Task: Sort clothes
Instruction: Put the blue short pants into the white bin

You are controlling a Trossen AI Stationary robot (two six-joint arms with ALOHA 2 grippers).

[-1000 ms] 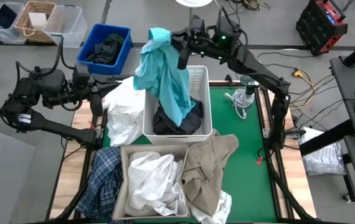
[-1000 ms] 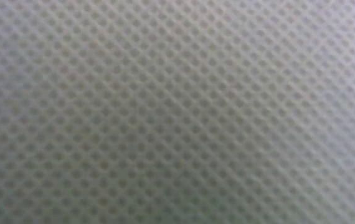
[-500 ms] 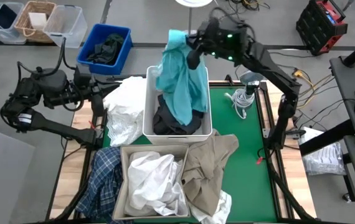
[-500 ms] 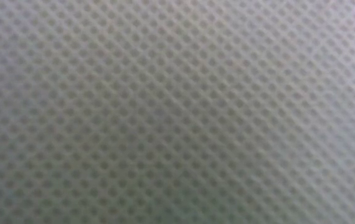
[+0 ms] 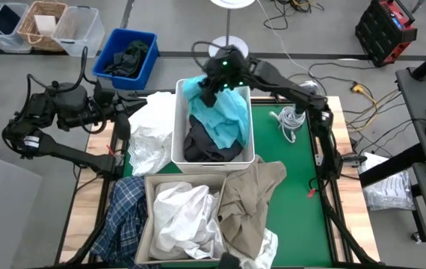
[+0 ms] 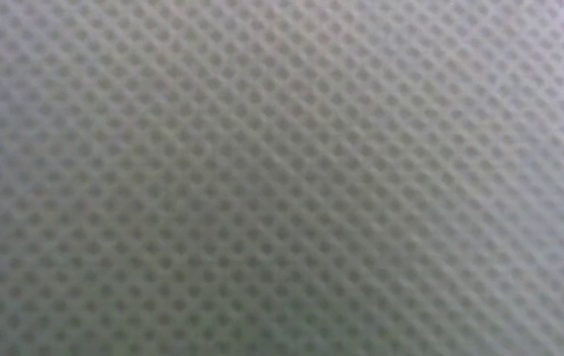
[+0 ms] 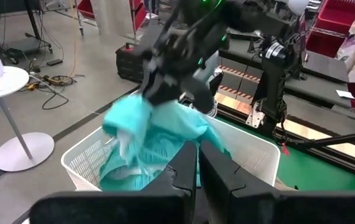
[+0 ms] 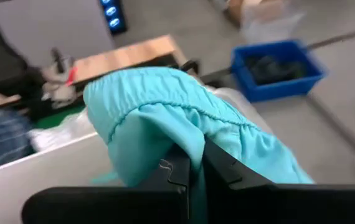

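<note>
The right gripper (image 5: 211, 84) is clamped on the soft teal fabric garment (image 5: 224, 116), which drapes into the white slatted plastic basket (image 5: 176, 142) over a dark grey garment (image 5: 205, 146). Being light and limp, it should sag and trail, so a bunched fold looks the surest hold. The high view shows the left gripper (image 5: 120, 112) near a crumpled white garment (image 5: 149, 127) on the tabletop, its fingers pressed together in the left wrist view, while the low view shows only a dotted surface.

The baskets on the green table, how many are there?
2. One white basket at the table's far middle holds the teal garment; a beige basket at the near edge holds white clothes. None seems hidden.
</note>
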